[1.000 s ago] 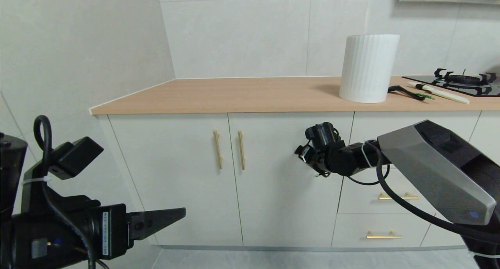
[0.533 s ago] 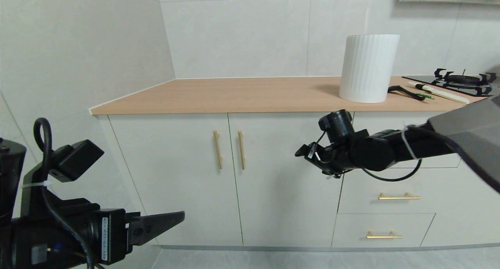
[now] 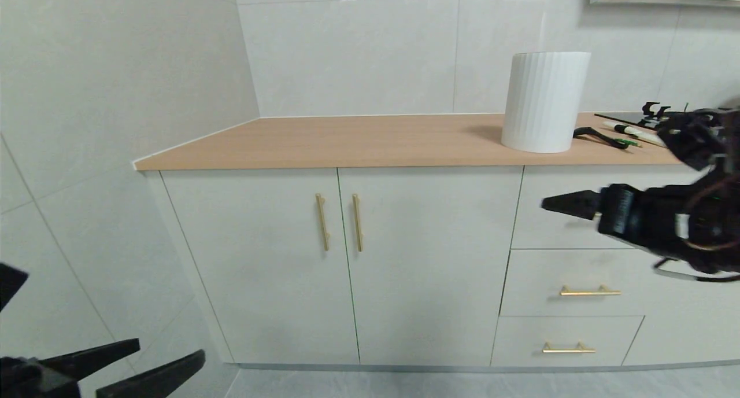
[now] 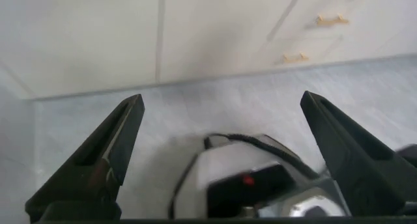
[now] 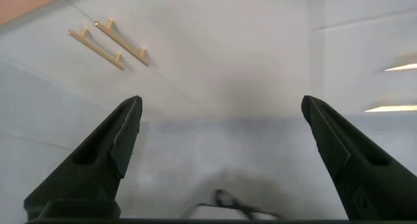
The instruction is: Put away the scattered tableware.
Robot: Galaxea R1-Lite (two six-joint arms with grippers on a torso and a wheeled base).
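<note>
On the wooden counter (image 3: pixel 358 140) stands a tall white ribbed holder (image 3: pixel 544 100). Just to its right lie a black-handled utensil (image 3: pixel 601 136) and a long cream utensil (image 3: pixel 650 137), partly hidden behind my right arm. My right gripper (image 3: pixel 563 204) hovers in front of the top drawer, below the counter edge, pointing left; its fingers (image 5: pixel 98 162) stand wide apart with nothing between them. My left gripper (image 3: pixel 171 350) is low at the far left near the floor, open and empty, its fingers (image 4: pixel 98 159) spread over the grey tiles.
White cabinet doors with gold handles (image 3: pixel 340 221) face me, and drawers with gold pulls (image 3: pixel 589 291) sit to their right. A gas hob (image 3: pixel 650 110) is at the counter's far right. A tiled wall closes the left side.
My right arm has pulled back to the right and turned, its gripper now pointing left before the drawers. My left arm has shifted a little.
</note>
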